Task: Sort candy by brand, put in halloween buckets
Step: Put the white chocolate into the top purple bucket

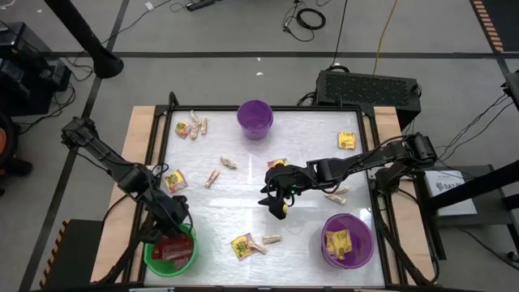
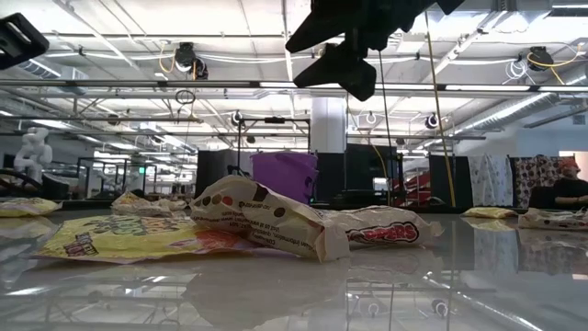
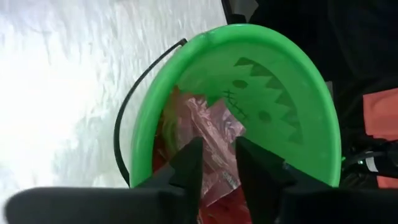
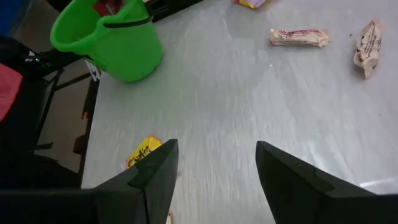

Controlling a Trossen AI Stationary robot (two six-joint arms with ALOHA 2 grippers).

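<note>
White desk point(image 1: 243, 211) still strewn with candy point(image 1: 242, 244): your left fingers point(image 3: 217, 163) hang part-open and empty over the green bucket point(image 1: 170, 251), so next drop the half-open, empty right fingers point(image 1: 278, 203) onto a piece.

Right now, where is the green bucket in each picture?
High view: the green bucket sits at the bottom left, under the left gripper.
Low view: not in it.
Left wrist view: it fills the middle, red packets inside, just past the gripper's fingers.
Right wrist view: top left corner, on the table edge.
Shared landmark: the bucket's black handle, in both wrist views.
</note>
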